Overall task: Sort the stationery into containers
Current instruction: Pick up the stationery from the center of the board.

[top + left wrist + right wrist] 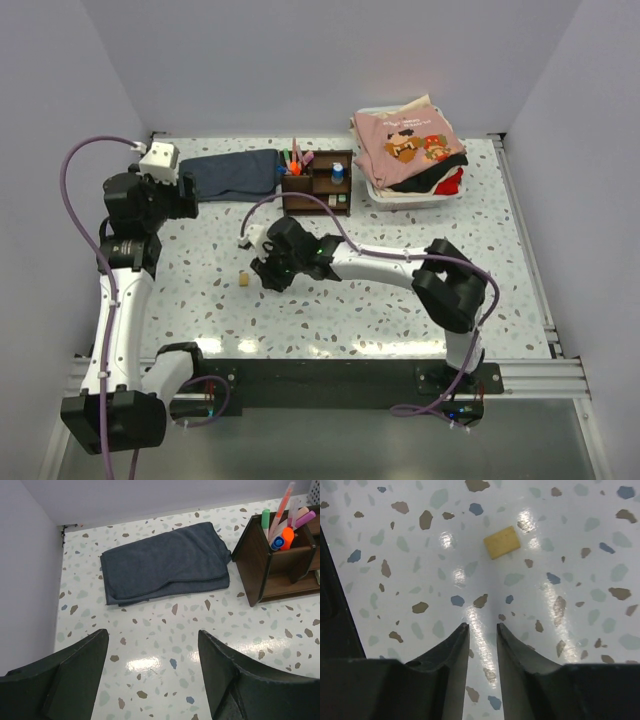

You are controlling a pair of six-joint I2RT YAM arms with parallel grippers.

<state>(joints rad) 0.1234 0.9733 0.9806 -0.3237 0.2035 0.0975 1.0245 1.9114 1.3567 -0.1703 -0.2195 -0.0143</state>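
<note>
A tan eraser (pixel 243 281) (pixel 502 542) lies alone on the speckled table. My right gripper (pixel 262 271) (pixel 482 627) hovers just short of it, jaws a narrow gap apart with nothing between them. The dark brown wooden organiser (pixel 318 183) (pixel 260 567) stands at the back. Coloured pens and an orange-tipped marker (pixel 293 160) (pixel 281 527) stick up from its tall left compartment. A small blue-capped bottle (pixel 337 172) sits in a right one. My left gripper (pixel 186 196) (pixel 152 647) is raised at the far left, wide open and empty, above bare table near the cloth.
A dark blue folded cloth (pixel 235 173) (pixel 165 562) lies left of the organiser. A white bin (pixel 405 195) holding pink clothes (pixel 405 140) stands to the organiser's right. Walls close the table at the back and left.
</note>
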